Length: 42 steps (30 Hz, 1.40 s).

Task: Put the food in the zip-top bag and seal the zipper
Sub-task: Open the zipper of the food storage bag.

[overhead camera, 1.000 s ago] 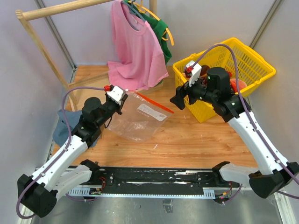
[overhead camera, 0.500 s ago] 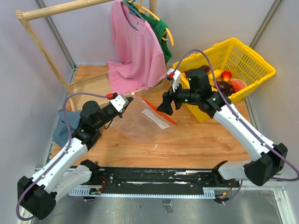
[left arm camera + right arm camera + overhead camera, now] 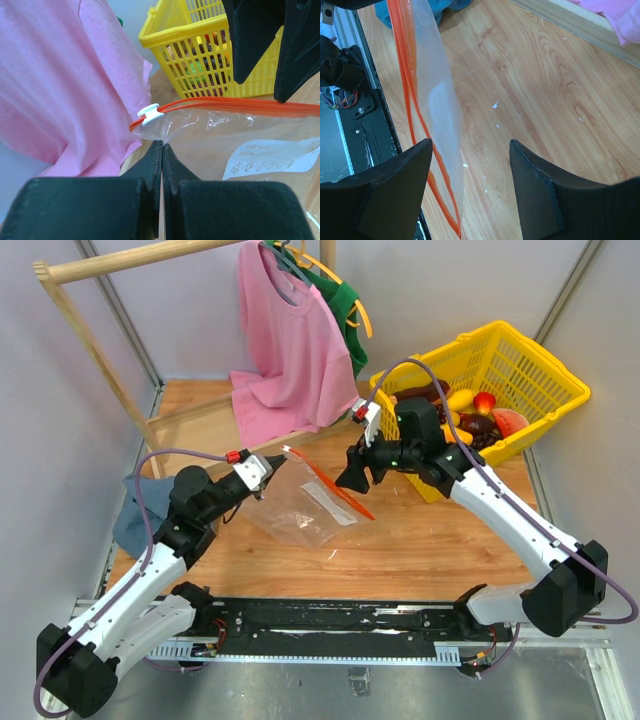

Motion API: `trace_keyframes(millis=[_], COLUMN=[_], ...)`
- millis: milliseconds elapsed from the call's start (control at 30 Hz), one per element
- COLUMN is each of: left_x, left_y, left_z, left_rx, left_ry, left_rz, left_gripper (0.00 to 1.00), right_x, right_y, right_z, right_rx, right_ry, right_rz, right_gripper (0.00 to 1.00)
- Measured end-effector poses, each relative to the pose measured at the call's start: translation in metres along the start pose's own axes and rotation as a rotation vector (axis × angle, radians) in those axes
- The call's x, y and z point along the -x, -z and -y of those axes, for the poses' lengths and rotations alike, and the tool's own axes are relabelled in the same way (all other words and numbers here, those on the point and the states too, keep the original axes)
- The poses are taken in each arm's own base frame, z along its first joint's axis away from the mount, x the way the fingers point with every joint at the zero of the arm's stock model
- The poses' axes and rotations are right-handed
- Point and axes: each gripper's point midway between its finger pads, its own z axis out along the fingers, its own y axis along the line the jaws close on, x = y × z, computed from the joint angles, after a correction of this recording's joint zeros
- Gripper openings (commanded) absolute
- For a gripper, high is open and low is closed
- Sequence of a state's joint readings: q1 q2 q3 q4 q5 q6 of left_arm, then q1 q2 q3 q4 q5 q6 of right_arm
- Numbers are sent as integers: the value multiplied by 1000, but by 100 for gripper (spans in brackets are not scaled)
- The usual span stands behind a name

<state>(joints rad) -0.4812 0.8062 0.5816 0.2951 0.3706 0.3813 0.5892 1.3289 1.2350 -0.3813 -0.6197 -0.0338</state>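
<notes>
The clear zip-top bag [image 3: 300,510] hangs above the wooden table, its upper edge raised. My left gripper [image 3: 262,472] is shut on the bag's corner just below the white tab [image 3: 151,115] of the red-orange zipper [image 3: 330,485]. My right gripper [image 3: 350,480] is open and empty, hovering over the zipper's right half. In the right wrist view the zipper [image 3: 405,85] and bag edge [image 3: 437,100] run beside the left finger, between the jaws [image 3: 470,145]. The food [image 3: 470,415] lies in the yellow basket [image 3: 540,390].
A pink shirt [image 3: 285,340] and a green one hang from the wooden rack [image 3: 90,340] at the back. A blue cloth [image 3: 130,520] lies at the left edge. The black rail [image 3: 330,625] runs along the near edge.
My right arm has swung left from the basket to over the bag's zipper. My left gripper has moved slightly down and right with the bag corner, and the zipper has tilted more steeply.
</notes>
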Motion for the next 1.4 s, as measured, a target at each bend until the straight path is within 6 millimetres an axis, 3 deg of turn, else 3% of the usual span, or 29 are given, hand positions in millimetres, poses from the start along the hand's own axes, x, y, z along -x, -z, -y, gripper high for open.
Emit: trace_keyframes(millis=[433, 733, 1067, 1400], left_x=[4, -10, -10, -10], left_y=[0, -5, -5, -5], left_z=[-1, -2, -2, -1], left_rx=[4, 10, 12, 10], left_ry=[-6, 9, 12, 19], left_rz=[16, -26, -27, -26], left_gripper=[0, 0, 0, 0], right_x=[-9, -8, -18, -30], right_y=[-9, -14, -19, -25], right_z=[-11, -21, -15, -11], right_rx=[37, 60, 32, 24], right_ry=[8, 20, 5, 0], right_rz=[-4, 4, -5, -10], right_gripper=[65, 66, 53, 54])
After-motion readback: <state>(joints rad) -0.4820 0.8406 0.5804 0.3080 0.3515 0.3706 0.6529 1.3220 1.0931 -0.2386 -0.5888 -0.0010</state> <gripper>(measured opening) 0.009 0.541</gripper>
